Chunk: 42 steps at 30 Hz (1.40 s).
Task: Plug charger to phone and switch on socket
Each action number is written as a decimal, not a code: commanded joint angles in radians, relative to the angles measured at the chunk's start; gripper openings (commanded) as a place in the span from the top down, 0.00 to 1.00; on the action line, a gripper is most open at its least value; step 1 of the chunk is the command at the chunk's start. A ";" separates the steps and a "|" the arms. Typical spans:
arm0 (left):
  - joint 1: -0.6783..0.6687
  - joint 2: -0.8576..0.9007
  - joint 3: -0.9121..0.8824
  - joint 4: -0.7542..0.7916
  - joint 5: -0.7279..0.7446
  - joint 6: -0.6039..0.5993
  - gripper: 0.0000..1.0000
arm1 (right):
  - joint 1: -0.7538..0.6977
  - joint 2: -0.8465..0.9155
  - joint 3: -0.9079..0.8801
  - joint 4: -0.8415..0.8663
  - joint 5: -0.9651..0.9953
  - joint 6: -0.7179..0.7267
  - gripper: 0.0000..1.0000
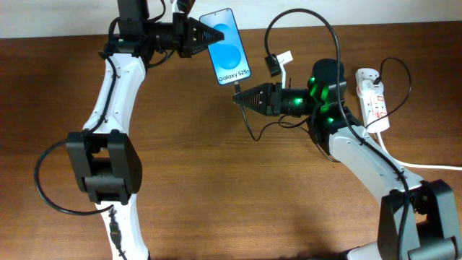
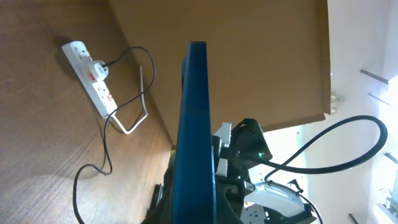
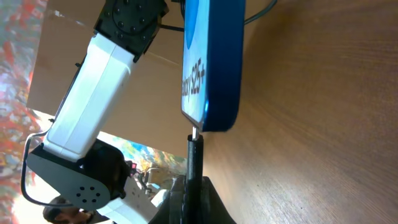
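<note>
Counter (image 1: pixel 180 180) is carrying the socket (image 1: pixel 374 97) at 3 o'clock. Left fingers (image 1: pixel 204 34) are clamping the phone (image 1: pixel 229 45) near 12 o'clock. Right fingers (image 1: pixel 249 94) are pinching the charger (image 3: pixel 195 154), its plug tip touching the phone's bottom edge.

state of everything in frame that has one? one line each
Slim blue-screened smartphone: screen lit, held.
Thin black charger plug: at smartphone's bottom edge, metal tip showing, not fully in.
White elongated power strip: one outlet occupied, switch position unreadable.
Left gripper: shut on smartphone.
Right gripper: shut on charger plug.
</note>
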<state>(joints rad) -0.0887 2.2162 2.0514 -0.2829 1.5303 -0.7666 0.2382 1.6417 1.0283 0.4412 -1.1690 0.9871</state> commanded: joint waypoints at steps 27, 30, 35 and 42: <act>-0.034 -0.014 0.008 0.010 0.044 0.020 1.00 | -0.043 0.002 0.004 0.071 0.029 0.063 0.96; -0.009 -0.014 0.008 0.021 0.044 0.019 1.00 | -0.019 0.002 0.004 0.071 0.008 0.069 0.96; 0.021 -0.014 0.008 0.021 0.044 -0.006 1.00 | 0.006 0.002 0.004 0.053 0.006 0.069 0.96; 0.021 -0.014 0.008 0.021 0.044 -0.006 1.00 | 0.011 0.002 0.004 0.044 0.005 0.069 0.96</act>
<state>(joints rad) -0.0658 2.2162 2.0510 -0.2680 1.5379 -0.7639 0.2424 1.6428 1.0245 0.4816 -1.1511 1.0557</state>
